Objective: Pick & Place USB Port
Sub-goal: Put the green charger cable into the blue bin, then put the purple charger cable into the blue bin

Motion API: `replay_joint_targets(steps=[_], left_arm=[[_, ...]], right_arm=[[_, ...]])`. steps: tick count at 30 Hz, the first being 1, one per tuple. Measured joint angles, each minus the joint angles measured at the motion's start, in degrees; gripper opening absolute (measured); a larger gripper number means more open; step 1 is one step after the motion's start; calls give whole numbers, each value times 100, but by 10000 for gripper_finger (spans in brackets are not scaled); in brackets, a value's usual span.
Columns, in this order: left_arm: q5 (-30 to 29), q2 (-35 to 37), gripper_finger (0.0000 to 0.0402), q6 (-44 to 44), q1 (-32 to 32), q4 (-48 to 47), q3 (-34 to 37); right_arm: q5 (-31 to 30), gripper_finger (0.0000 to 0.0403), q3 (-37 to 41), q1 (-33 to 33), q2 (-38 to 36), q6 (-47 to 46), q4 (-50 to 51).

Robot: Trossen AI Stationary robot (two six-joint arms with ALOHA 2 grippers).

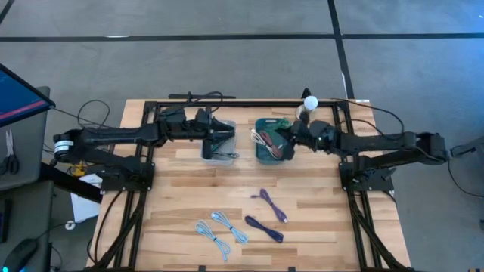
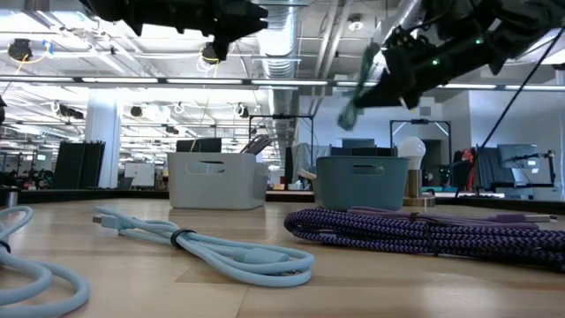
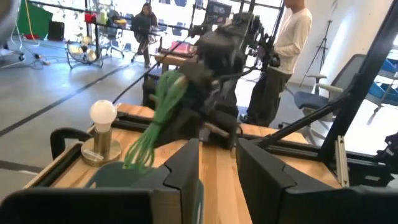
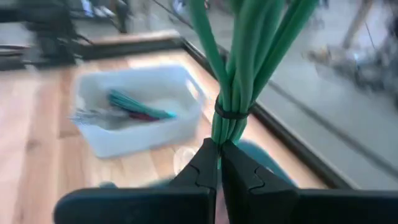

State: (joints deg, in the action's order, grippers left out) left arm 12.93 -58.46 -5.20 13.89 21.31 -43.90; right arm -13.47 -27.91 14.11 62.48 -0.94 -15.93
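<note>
Green cable bundle [image 4: 249,56], tied w/ black band, clamped in right tool [image 4: 219,163], left tool [image 3: 217,162] apart.

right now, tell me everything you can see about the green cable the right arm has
The green cable is a bundle of smooth, rubbery-looking strands gathered by a dark tie around its middle. The right pincer is shut on it just past the tie, and the strands fan out beyond. It hangs in the air above the teal bin at the table's far side, drooping as a loose loop, touching nothing but the pincer. Its connector ends are not visible.
</note>
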Motion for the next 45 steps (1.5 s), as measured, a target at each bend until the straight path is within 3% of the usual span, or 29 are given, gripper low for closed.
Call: replay_joint_targets(steps=[3, 9, 16, 31, 40, 45], left_arm=[[0, 158, 98, -3, 0, -5, 1], [-129, 427, 95, 283, 11, -286, 0], [-1118, 877, 95, 582, 13, -845, 2], [-1123, 971, 95, 539, 11, -1006, 2], [-1123, 971, 95, 536, 11, -1031, 2], [-1123, 971, 95, 536, 11, -1064, 2]], right_arm=[[93, 0, -138, 145, -87, -417, 820], [902, 0, -424, 336, 260, -811, 1724], [1321, 0, -682, 497, 904, -816, 2065], [2409, 1, -910, 642, 1560, -771, 2407], [2362, 49, -910, 642, 1555, -773, 2291], [1818, 70, -1031, 690, 1508, -770, 2282]])
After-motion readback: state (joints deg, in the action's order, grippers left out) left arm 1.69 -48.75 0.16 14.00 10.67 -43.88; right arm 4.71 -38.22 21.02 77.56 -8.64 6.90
